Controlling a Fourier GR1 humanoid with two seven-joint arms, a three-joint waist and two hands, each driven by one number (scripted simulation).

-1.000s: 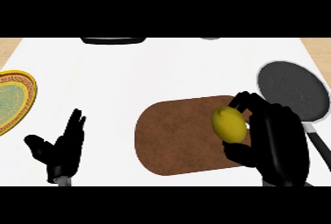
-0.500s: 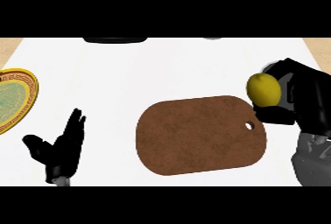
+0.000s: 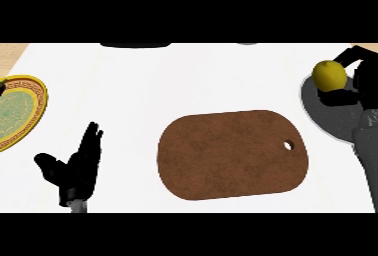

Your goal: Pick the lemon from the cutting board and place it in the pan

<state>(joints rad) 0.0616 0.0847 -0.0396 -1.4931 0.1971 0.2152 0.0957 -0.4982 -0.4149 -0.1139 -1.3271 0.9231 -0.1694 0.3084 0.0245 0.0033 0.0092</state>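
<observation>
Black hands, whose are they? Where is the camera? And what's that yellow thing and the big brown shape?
They belong to a robot shaped like a person. The camera sits in its head and looks down at a white kitchen counter, so only its arms and hands show. The right hand is curled round a yellow lemon, holding it over a grey pan at the right edge. The brown shape is a cutting board. The left hand rests open at the lower left, fingers up. A green and gold plate lies at the left edge.
</observation>
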